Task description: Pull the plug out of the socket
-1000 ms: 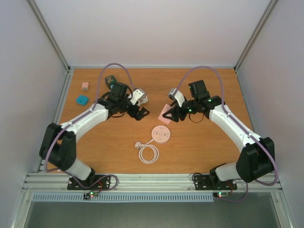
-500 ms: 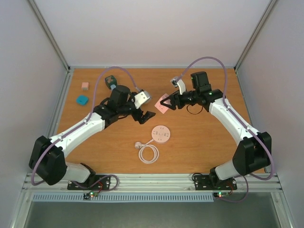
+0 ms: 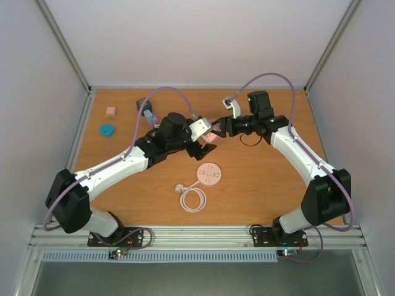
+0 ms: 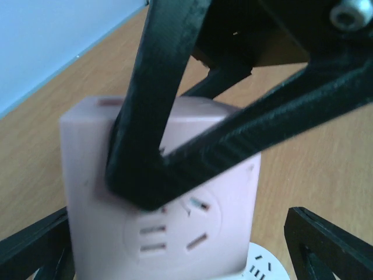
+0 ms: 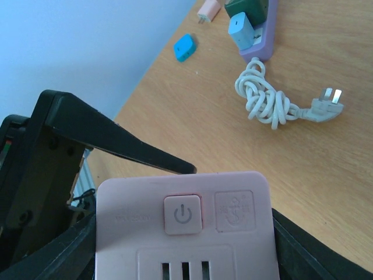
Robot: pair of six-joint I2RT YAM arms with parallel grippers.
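My right gripper [image 3: 214,131] is shut on a pink socket cube [image 3: 210,137] and holds it in the air above the table's middle. In the right wrist view the pink socket cube [image 5: 186,233] shows a power button and three slots. The left wrist view shows another face of the pink socket cube [image 4: 192,233], with empty socket holes and the right gripper's black fingers [image 4: 151,116] across it. My left gripper [image 3: 205,145] is open, one finger [image 4: 29,248] on each side of the cube's lower end. No plug shows in the cube's visible faces.
A white round socket [image 3: 208,173] lies below the cube, its coiled cable [image 3: 192,199] nearer the front. At the back left a purple power strip [image 5: 259,49] holds a blue charger [image 5: 240,26] beside a bundled white cable [image 5: 262,99]. Small blue [image 3: 107,129] and pink [image 3: 110,111] pieces lie far left.
The right gripper has lifted the pink cube a little higher. The left arm has swung right until its open jaws stand round the cube.
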